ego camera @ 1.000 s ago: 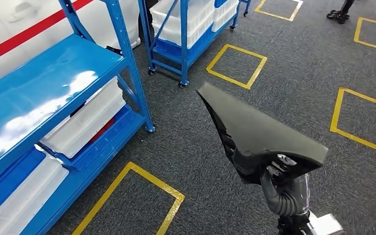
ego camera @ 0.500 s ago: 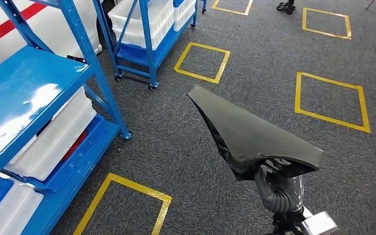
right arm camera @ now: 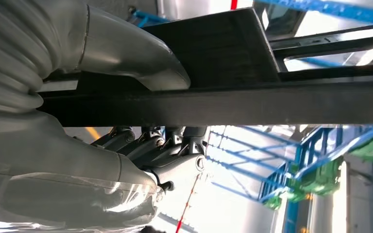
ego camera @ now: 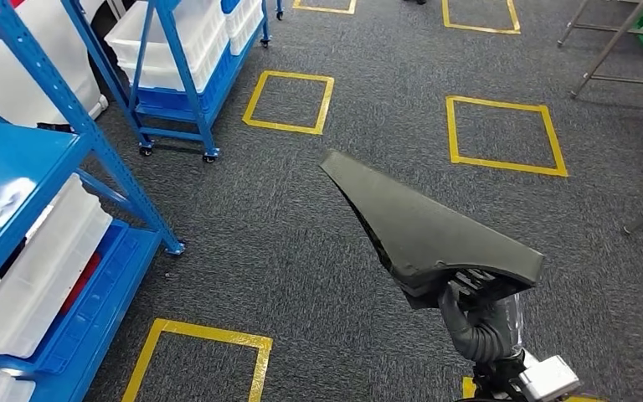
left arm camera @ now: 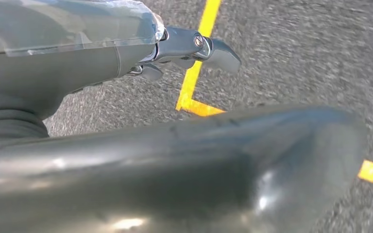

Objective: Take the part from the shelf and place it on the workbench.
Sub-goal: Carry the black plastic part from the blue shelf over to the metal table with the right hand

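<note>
— Sliding off to the left, the blue shelf (ego camera: 42,201) shows the camera turning away from it; metal legs (ego camera: 603,50) come into sight far right.

— And the part (ego camera: 423,222)?

— Off the shelf, clamped from below by the right robot hand (ego camera: 477,322), above the carpet (ego camera: 301,243). The left robot hand (left arm camera: 194,48) hangs with nothing in it, fingers apart.

— So carrying's underway; no worktop is plainly seen yet.

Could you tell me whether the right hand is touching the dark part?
Touching: the right wrist view shows the right hand clamping the part, thumb on one face, fingers on the other.
</note>
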